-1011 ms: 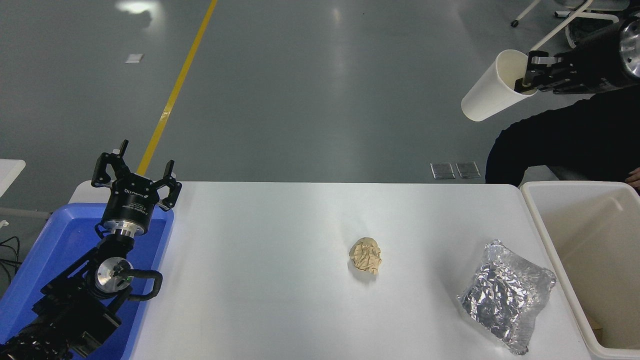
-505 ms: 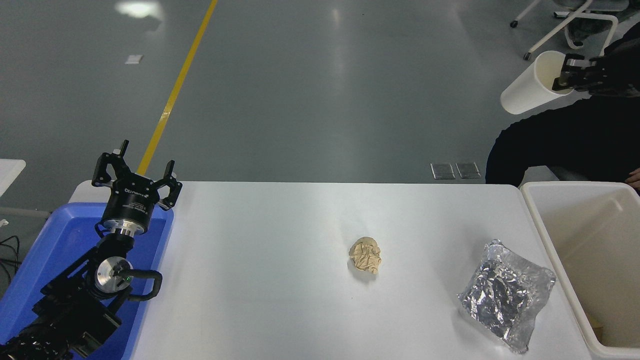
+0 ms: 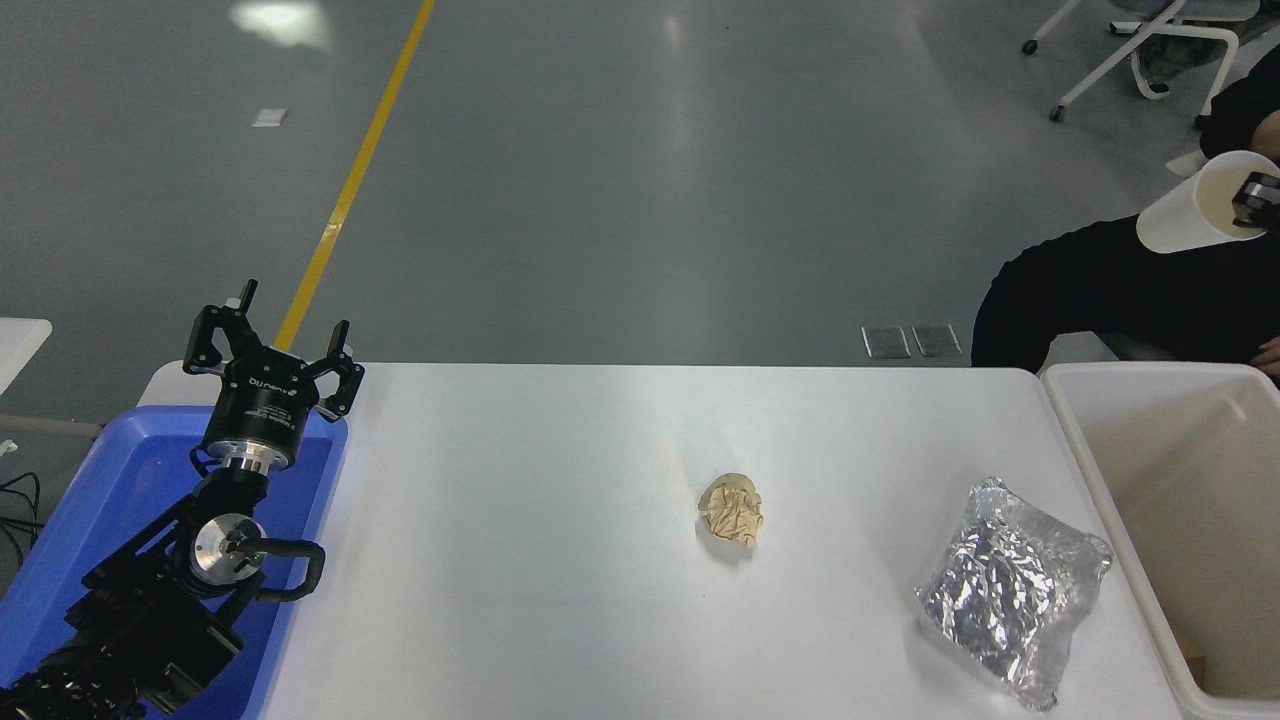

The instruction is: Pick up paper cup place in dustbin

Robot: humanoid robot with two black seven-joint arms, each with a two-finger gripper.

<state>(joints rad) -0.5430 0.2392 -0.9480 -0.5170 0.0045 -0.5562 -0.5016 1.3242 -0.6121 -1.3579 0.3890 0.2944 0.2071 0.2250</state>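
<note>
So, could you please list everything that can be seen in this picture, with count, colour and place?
paper cup: one, white, cream inside, held in the air on its side at the right edge, beyond the table's far edge
dustbin: one, cream-white, at the table's right end
paper ball: one, tan, crumpled, on the table's middle
foil bag: one, silver, crinkled, on the table beside the dustbin
tray: one, blue, at the table's left end
table: one, white
person: one, in dark clothes, beyond the table's far right corner
left gripper: black, open, parked over the tray
right gripper: black, only partly in view, shut on the paper cup's rim
</note>
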